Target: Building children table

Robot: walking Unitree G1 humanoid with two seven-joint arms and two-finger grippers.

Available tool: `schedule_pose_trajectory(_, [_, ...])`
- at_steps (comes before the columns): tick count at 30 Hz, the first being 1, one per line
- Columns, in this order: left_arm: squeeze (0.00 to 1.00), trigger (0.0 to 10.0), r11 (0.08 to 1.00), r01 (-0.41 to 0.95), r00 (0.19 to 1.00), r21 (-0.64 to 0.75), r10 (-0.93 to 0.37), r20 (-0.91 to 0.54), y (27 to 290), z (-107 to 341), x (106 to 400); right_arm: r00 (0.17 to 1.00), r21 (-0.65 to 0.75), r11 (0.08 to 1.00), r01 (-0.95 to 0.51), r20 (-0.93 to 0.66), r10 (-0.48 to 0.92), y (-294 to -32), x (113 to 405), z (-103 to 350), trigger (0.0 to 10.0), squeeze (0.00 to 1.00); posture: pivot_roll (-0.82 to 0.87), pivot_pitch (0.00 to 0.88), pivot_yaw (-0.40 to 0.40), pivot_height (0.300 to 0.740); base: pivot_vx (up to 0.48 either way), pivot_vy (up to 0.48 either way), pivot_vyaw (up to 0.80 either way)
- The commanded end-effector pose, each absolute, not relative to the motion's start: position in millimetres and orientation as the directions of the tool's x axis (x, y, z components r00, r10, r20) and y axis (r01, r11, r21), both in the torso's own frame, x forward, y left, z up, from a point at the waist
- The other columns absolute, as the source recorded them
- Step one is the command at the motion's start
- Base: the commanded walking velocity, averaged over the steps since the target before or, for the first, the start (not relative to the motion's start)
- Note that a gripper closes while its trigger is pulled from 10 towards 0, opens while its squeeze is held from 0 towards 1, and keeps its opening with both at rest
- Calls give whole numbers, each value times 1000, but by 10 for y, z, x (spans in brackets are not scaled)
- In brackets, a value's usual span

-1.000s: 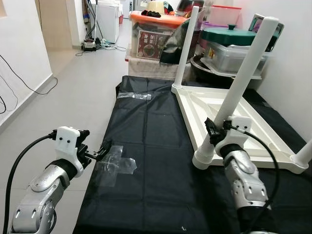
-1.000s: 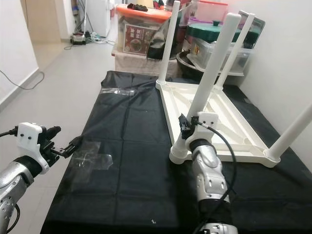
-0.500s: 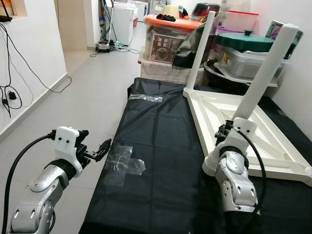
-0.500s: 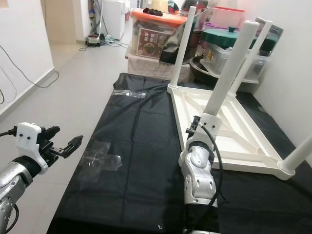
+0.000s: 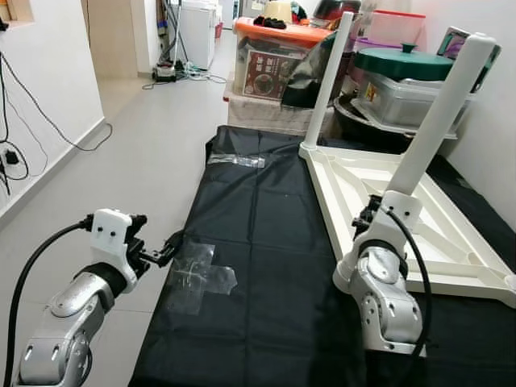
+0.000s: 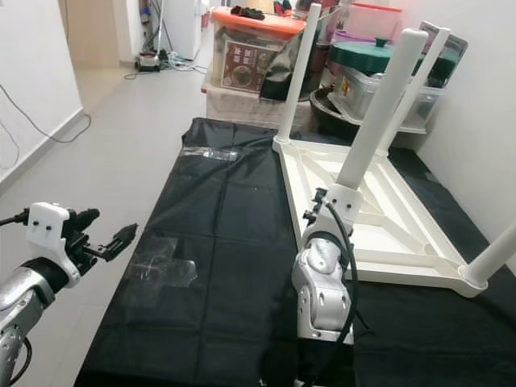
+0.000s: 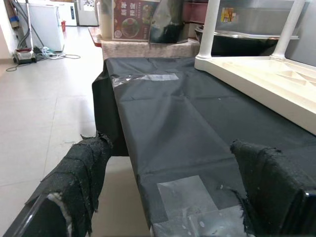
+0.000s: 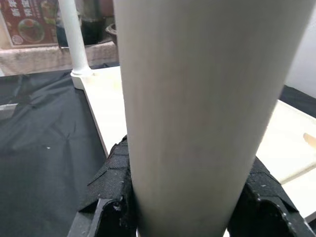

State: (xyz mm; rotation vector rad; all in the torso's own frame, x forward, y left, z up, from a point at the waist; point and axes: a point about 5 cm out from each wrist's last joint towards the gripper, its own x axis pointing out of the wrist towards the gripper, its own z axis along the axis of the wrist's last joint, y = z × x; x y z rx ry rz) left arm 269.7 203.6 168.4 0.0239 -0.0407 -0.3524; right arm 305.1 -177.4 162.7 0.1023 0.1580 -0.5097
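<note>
— Where's the children's table (image 5: pixel 379 189)?
— Upside down on the black sheet (image 5: pixel 258 242), legs up. The right pincer (image 8: pixel 190 197) grips the near table leg (image 5: pixel 435 113) low down; the leg hides its fingertips.
— And the left pincer (image 6: pixel 121 236)?
— Spread wide, empty, over the sheet's edge beside clear tape (image 5: pixel 197 278). The near-right leg is cut off.

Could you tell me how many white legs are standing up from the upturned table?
4: the near-left leg, gripped by the right pincer; the far-left leg; the far-right leg, partly behind the first; and the near-right leg, cut off by the frame edge.
</note>
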Motion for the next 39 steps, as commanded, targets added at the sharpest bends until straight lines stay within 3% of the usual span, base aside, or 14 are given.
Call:
schedule_pose_trajectory(1, [0,10000,933,359,933,37,-360,18,2008,1660,2718,788,-7,843,538,-351,-506,-1860,2939,1256,10000,0,73,0,-105,740,0,0,0])
schedule_pose_trajectory(2, [0,10000,932,360,933,37,-361,18,2006,1659,2717,788,0,841,542,-349,-507,-1862,2938,1277,10000,510,70,0,-104,740,0,0,0])
schedule_pose_trajectory(3, [0,10000,932,360,933,37,-361,18,2006,1659,2717,788,0,841,542,-349,-507,-1862,2938,1277,10000,510,70,0,-104,740,0,0,0])
schedule_pose_trajectory(4, [0,10000,932,360,932,36,-361,17,2006,1657,2716,790,11,839,543,-344,-507,-1864,2940,1301,10000,690,70,0,-103,740,0,0,0])
schedule_pose_trajectory(5, [0,10000,932,360,932,36,-361,17,2006,1657,2716,790,11,839,543,-344,-507,-1864,2940,1301,10000,690,70,0,-103,740,0,0,0])
schedule_pose_trajectory(6, [0,10000,932,360,932,36,-361,16,2009,1657,2717,794,23,839,543,-337,-505,-1863,2943,1334,10000,1000,68,0,-103,740,0,0,0])
schedule_pose_trajectory(23, [0,10000,929,368,929,32,-368,21,2007,1665,2729,857,135,857,498,-227,-462,-1829,2937,1731,10000,1000,54,0,-91,740,0,0,0])
schedule_pose_trajectory(32, [0,10000,926,375,926,29,-376,22,1992,1663,2733,892,104,889,445,-134,-431,-1946,3040,1971,10000,1000,42,0,-86,740,0,0,0])
schedule_pose_trajectory(33, [0,10000,925,378,925,28,-378,22,1988,1662,2733,887,89,884,458,-119,-447,-2020,3061,2011,10000,592,42,0,-86,740,0,0,0])
schedule_pose_trajectory(35, [0,10000,925,379,925,27,-380,22,1986,1661,2732,882,80,881,467,-110,-458,-2067,3070,2039,10000,592,42,0,-86,740,0,0,0])
schedule_pose_trajectory(36, [0,10000,924,380,924,27,-381,23,1985,1660,2733,879,68,879,472,-105,-464,-2117,3080,2058,10000,0,38,0,-87,740,0,0,0])
schedule_pose_trajectory(39, [0,10000,924,382,923,25,-383,23,1981,1655,2732,875,53,875,480,-99,-474,-2219,3100,2097,10000,0,38,0,-87,740,0,0,0])
